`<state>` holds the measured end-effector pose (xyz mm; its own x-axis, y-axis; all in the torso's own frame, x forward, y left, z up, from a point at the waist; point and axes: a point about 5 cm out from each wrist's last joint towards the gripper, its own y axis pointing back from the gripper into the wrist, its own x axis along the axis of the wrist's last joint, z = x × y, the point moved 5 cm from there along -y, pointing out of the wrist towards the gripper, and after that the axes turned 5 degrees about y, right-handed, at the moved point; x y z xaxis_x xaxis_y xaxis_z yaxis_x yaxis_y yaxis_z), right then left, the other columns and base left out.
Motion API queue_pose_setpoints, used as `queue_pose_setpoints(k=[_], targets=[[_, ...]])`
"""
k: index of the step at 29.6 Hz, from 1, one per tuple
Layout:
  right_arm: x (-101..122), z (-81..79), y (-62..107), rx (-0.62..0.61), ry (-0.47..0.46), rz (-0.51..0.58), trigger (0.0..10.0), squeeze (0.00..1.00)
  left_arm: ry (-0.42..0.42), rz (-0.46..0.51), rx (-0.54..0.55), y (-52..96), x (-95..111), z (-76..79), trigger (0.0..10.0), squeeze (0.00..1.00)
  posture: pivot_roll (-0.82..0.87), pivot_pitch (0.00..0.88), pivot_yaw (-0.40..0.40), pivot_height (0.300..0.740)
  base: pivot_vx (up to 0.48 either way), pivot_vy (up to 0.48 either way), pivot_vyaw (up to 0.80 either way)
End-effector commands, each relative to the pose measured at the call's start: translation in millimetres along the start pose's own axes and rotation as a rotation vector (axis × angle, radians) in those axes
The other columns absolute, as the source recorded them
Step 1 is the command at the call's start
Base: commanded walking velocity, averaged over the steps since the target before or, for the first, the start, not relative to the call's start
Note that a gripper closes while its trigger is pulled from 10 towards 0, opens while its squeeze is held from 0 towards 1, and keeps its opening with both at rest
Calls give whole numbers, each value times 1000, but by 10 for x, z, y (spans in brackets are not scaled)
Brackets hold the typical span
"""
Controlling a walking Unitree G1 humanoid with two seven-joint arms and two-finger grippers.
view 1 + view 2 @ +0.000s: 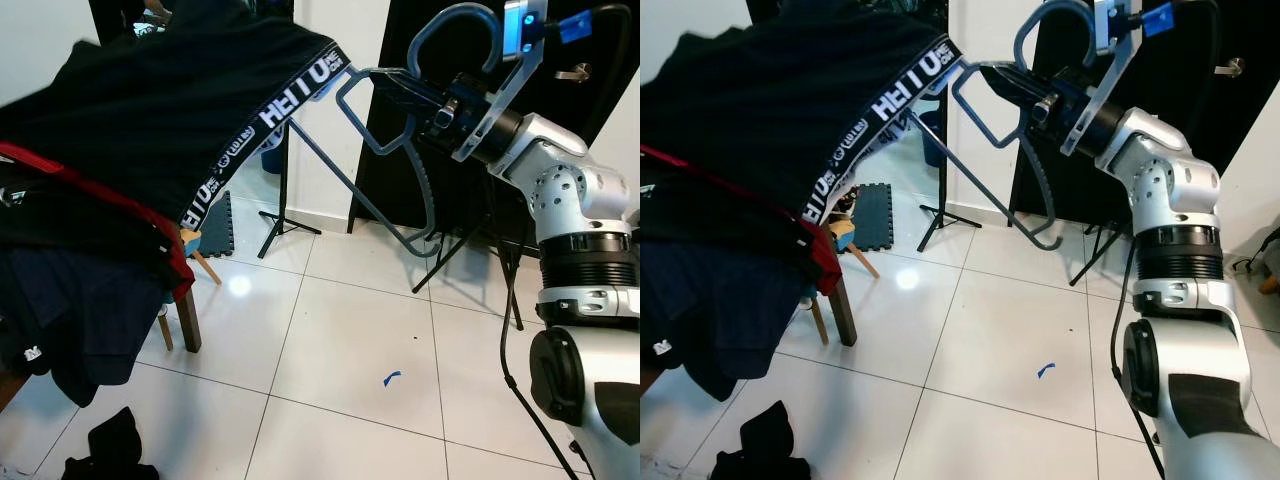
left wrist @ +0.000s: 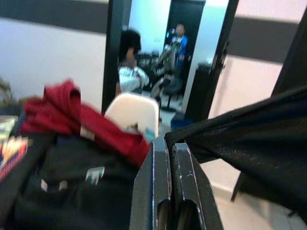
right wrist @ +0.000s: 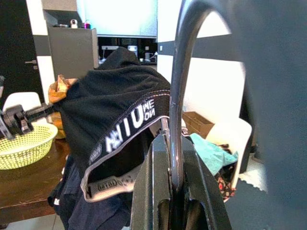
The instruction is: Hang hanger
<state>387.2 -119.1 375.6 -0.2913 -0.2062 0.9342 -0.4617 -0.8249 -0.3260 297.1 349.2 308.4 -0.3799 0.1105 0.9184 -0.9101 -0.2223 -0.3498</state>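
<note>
A grey-blue plastic hanger (image 1: 427, 190) is held up in front of me at head height, hook upward. My right gripper (image 1: 385, 82) is shut on its neck; the right wrist view shows the hanger rod (image 3: 175, 120) pinched between the black fingers (image 3: 153, 191). A black garment (image 1: 150, 110) with a white-lettered waistband (image 1: 290, 95) covers the hanger's left end and spreads out to the left. In the left wrist view, my left gripper (image 2: 170, 143) is shut, with taut black fabric (image 2: 240, 139) pulled from its tips. The left arm is out of frame in the eye views.
Below the garment, red (image 1: 90, 185) and dark blue clothes (image 1: 70, 310) are heaped on a wooden table (image 1: 187, 320). A tripod stand (image 1: 283, 215) and a black door (image 1: 390, 190) stand behind. A black cloth (image 1: 115, 445) and blue scrap (image 1: 391, 378) lie on the tiles.
</note>
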Motion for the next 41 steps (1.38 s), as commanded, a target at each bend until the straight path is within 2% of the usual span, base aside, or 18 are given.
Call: queue_pose_setpoints(k=[1,2,3,8,9,13,16,17,19,20,21,22,24,26,30,34,40,41], targets=[[86,35,59,-21,20,25,10000,0,10,-74,22,38,-205,4,0,0,-20,0,-59,740,0,0,0],[71,9,51,-5,24,19,10000,0,31,-103,-6,46,-287,76,0,0,-20,0,-59,740,0,0,0],[53,-40,42,24,30,11,10000,0,16,-162,-92,72,-418,264,2627,0,-19,0,-60,740,0,0,0],[43,-69,37,42,34,7,10000,0,1,-197,-151,96,-503,386,2627,0,-19,0,-60,740,0,0,0],[55,-93,26,55,34,13,10000,0,2,-264,-306,187,-638,700,10000,0,-21,0,-60,740,0,0,0],[98,-114,9,66,29,43,10000,0,-21,-363,-454,335,-837,1007,10000,0,-22,0,-59,740,0,0,0],[127,-113,7,65,24,62,10000,0,-50,-407,-448,363,-927,984,10000,0,-22,0,-58,740,0,0,0],[174,-101,17,61,16,84,10000,0,-108,-451,-381,361,-1021,821,10000,0,-20,0,-57,740,0,0,0],[174,-101,17,61,16,84,10000,0,-108,-451,-381,361,-1021,821,10000,0,-20,0,-57,740,0,0,0],[226,-73,34,50,11,103,10000,0,-163,-500,-281,364,-1111,588,10000,0,-21,0,-57,740,0,0,0],[226,-73,34,50,11,103,10000,0,-163,-500,-281,364,-1111,588,10000,0,-21,0,-57,740,0,0,0],[284,-35,53,34,5,123,10000,0,-182,-556,-157,389,-1199,326,10000,0,-21,0,-56,740,0,0,0],[284,-35,53,34,5,123,10000,0,-182,-556,-157,389,-1199,326,10000,0,-21,0,-56,740,0,0,0],[372,65,84,-17,-11,156,10000,0,-185,-678,53,563,-1397,-85,10000,0,-19,0,-60,740,0,0,0],[385,81,89,-24,-15,163,10000,0,-153,-721,114,659,-1474,-148,10000,0,-17,0,-62,740,0,0,0],[382,69,83,-17,-22,165,10000,0,-125,-725,107,670,-1507,-71,10000,0,-18,0,-64,740,0,0,0],[330,-19,31,32,-34,150,10000,0,-3,-513,-170,397,-1209,595,10000,0,-19,0,-66,740,0,0,0],[301,-52,16,48,-32,141,10000,0,14,-477,-229,374,-1137,730,10000,275,-17,0,-67,740,0,0,0]])
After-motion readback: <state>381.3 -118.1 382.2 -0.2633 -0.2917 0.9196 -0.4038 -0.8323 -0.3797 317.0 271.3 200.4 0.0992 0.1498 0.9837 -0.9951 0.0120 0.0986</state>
